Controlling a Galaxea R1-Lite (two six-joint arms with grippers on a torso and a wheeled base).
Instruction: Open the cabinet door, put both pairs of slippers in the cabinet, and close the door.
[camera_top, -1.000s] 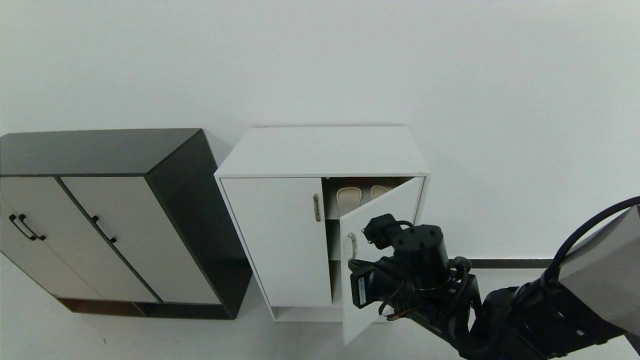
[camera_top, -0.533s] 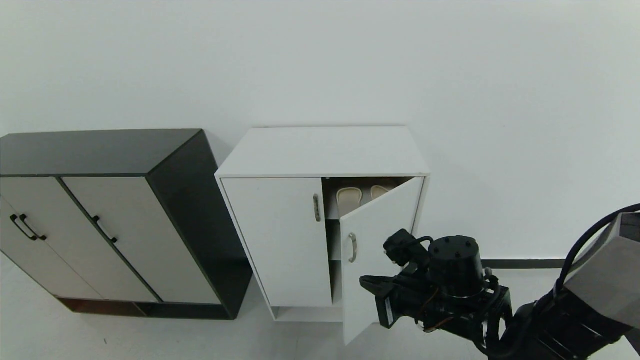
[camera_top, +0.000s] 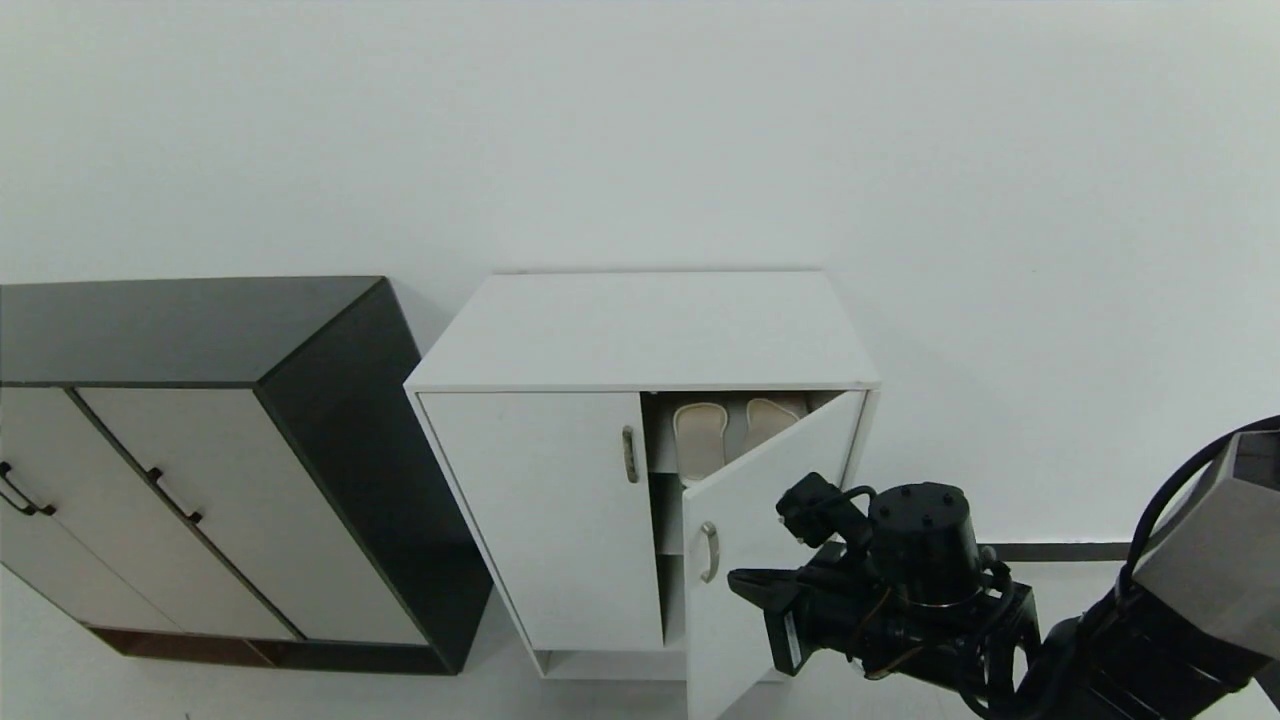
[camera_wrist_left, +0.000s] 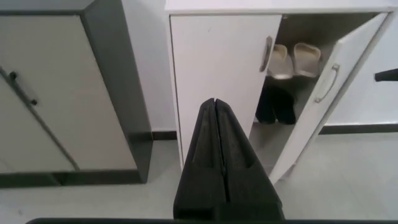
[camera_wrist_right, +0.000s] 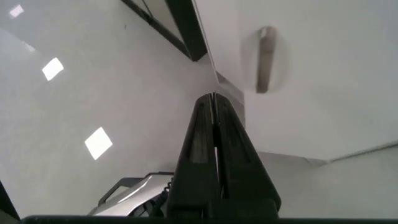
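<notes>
**A:** Where does the right gripper (camera_top: 748, 585) stand?

**B:** Low, in front of the open door (camera_top: 775, 520), just beside its outer face and a little under the handle (camera_top: 708, 551). Its jaws are pressed together. I cannot tell whether the tip touches the panel.

**A:** And the left gripper (camera_wrist_left: 214, 109)?

**B:** Jaws pressed together too, holding nothing. It hangs well apart from the white cabinet (camera_top: 640, 335), pointing at it.

**A:** So the closing is what remains?

**B:** I judge so. The pale slippers (camera_top: 700, 438) lie on the upper shelf and the dark slippers (camera_wrist_left: 277, 106) on the shelf below, so both pairs are inside.

**A:** How should the push go?

**B:** Use the flat of the closed fingers on the outer face, near the handle edge and far from the hinge, where the least force turns the door. Keep off the handle itself so that nothing snags. Follow the door's arc instead of driving straight in, or the tip will slide across the panel.

**A:** Any risk deeper in?

**B:** The pale toes sit near the shelf's front edge. Ease off as the door nears the shut left door (camera_top: 540, 510), and stop once the two are flush.
</notes>
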